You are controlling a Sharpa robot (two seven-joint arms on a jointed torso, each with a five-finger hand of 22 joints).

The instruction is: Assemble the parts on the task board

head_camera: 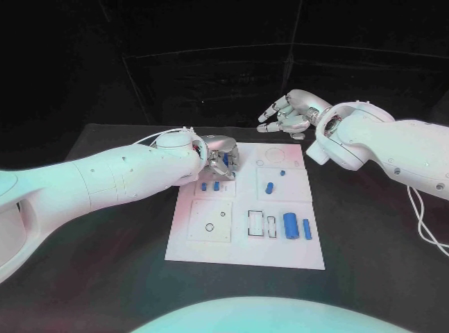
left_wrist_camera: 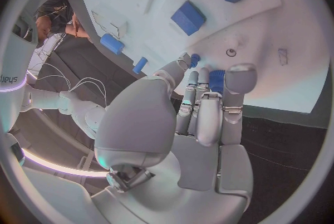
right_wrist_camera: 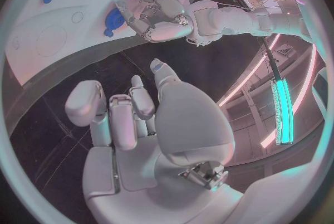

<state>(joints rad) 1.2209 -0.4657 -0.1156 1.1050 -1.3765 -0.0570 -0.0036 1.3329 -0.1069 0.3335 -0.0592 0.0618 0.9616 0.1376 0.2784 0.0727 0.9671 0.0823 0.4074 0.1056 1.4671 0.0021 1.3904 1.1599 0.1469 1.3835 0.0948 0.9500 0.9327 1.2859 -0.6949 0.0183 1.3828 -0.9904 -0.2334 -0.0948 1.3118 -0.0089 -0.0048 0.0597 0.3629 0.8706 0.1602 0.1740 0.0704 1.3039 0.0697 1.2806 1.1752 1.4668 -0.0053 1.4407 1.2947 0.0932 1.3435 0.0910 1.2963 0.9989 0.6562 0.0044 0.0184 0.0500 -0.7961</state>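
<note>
left hand [head_camera: 220, 155] hovering over task board [head_camera: 246, 243], seemingly gripping blue part [left_wrist_camera: 216, 78] for seating | right hand [head_camera: 290, 113] idling clear, holding nothing, fingers apart

Black table [head_camera: 384, 277], dark wall panels behind [head_camera: 214, 76], glowing ceiling light strips [right_wrist_camera: 281, 110]

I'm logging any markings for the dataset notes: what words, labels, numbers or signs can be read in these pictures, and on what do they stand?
"shar": partial dark lettering on a white curved surface at the rim of the left wrist view, cut off at the edge, so the full word cannot be told.
Task board: only outlines and small circles, no legible words or numbers.
Blue parts: no markings readable.
Left hand and right hand: no lettering visible.
</note>
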